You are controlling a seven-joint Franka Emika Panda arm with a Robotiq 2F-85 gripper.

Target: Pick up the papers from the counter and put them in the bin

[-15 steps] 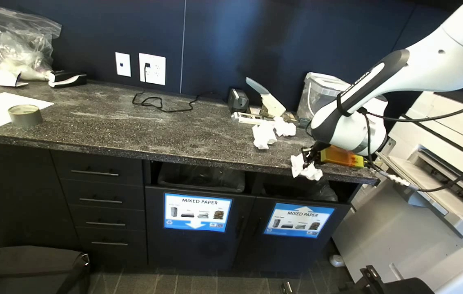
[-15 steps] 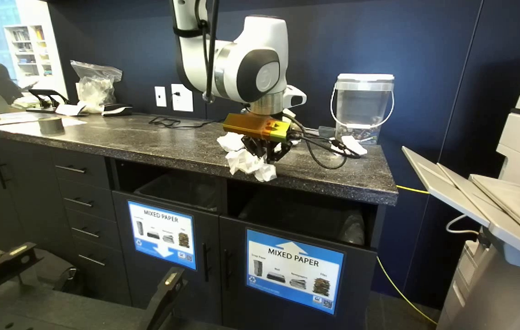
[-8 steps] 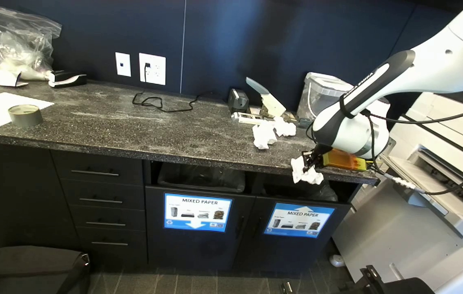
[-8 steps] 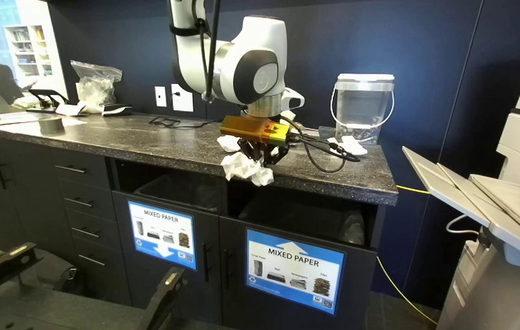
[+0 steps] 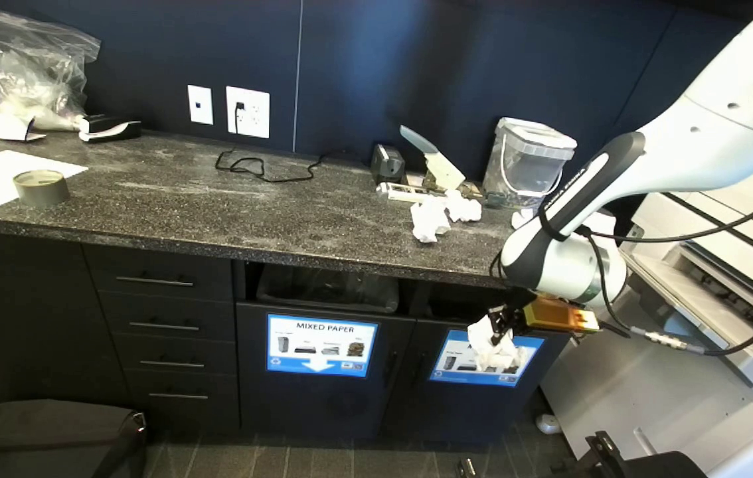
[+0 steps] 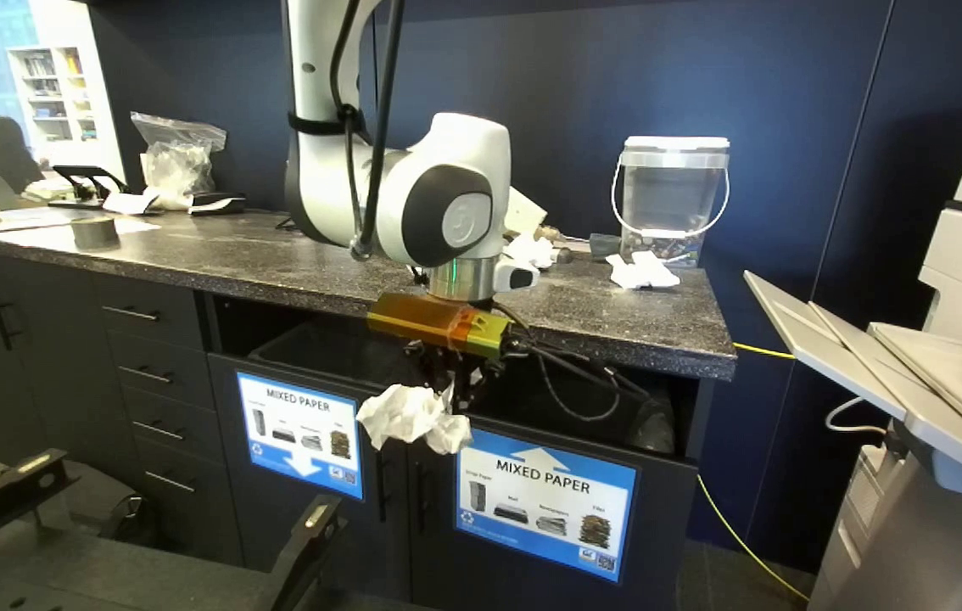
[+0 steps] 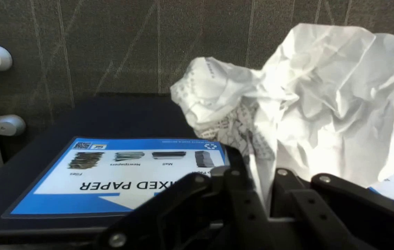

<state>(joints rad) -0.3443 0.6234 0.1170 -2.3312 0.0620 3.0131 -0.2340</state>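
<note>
"So, how far along is it?"

"Midway through one piece, I'd judge. The claw [image 7: 257, 170] is narrowed tight on a crumpled sheet [image 6: 413, 416], which hangs in the air beyond the front edge of the worktop [image 5: 297, 219], not yet in either bin [image 6: 657, 424]."

"And what's left?"

"That drop, plus what look like three more on the worktop: a white wad [image 5: 428, 219], a smaller wad [image 5: 464, 207] just beside it, and a loose crumple [image 6: 642, 271] near the lidded tub [image 6: 674, 191]."

"Anything binned already?"

"Can't tell; too dark inside."
</note>
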